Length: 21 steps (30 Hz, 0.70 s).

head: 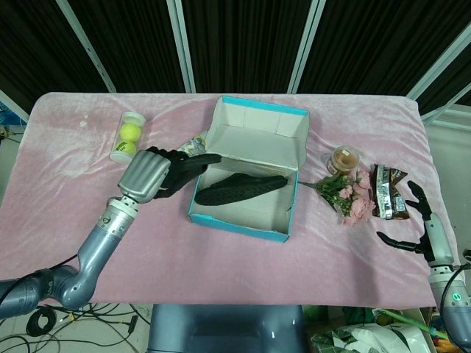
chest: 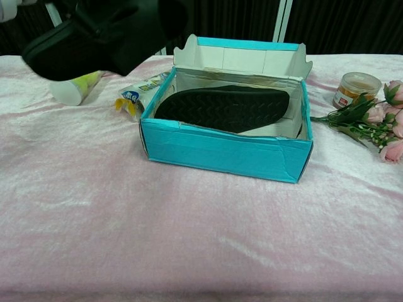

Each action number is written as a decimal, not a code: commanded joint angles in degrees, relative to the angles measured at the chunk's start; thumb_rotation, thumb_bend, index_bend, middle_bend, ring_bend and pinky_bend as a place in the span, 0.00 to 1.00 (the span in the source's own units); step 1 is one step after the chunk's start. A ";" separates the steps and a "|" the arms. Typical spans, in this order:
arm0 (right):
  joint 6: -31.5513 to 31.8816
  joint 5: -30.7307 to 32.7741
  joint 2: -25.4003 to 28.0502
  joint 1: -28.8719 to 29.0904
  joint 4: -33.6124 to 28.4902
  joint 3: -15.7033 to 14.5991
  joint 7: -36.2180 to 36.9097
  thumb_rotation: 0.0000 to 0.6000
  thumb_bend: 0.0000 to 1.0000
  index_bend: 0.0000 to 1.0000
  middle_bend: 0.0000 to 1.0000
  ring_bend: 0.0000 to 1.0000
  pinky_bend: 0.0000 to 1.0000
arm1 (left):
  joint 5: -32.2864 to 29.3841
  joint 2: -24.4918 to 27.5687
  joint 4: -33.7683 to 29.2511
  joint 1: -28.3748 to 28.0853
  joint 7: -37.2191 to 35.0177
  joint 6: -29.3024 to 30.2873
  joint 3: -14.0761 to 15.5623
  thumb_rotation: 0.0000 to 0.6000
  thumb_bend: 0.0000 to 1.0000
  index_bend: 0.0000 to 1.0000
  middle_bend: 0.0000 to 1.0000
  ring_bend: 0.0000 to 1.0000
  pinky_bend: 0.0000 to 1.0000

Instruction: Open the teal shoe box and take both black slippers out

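Fingers of the left hand (head: 149, 176) wrap one soft black slipper (head: 182, 168), carried clear of the open teal cardboard shoe box (head: 243, 227) on its left side, above the pink-clothed table (head: 59, 206). A second black slipper (head: 239, 187) lies sole up in the box, its long axis running left to right, just right of that hand. At the table's right edge, well apart, the right hand (head: 423, 228) is spread and empty, so the left is nearer.
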 commanded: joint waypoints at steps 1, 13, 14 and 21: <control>-0.37 -0.10 -0.33 0.27 0.38 -0.03 0.22 1.00 0.00 0.00 0.00 0.00 0.14 | -8.49 -2.51 8.24 1.97 4.34 -3.80 3.66 1.00 0.36 0.33 0.47 0.44 0.41; -0.08 0.23 -0.15 -0.23 0.46 -0.19 0.40 1.00 0.00 0.00 0.00 0.00 0.14 | -14.85 -11.74 20.80 1.76 9.70 -4.48 2.74 1.00 0.03 0.19 0.35 0.33 0.34; -0.02 0.25 -0.09 -0.32 0.44 -0.22 0.37 1.00 0.00 0.00 0.00 0.00 0.14 | -14.72 -11.83 20.42 1.73 9.78 -4.24 2.47 1.00 0.01 0.15 0.30 0.29 0.31; 0.46 0.50 0.42 -0.89 0.08 -0.26 0.25 1.00 0.00 0.00 0.00 0.00 0.14 | -7.84 -8.35 11.06 3.55 0.79 -1.33 -1.69 1.00 0.00 0.09 0.22 0.21 0.24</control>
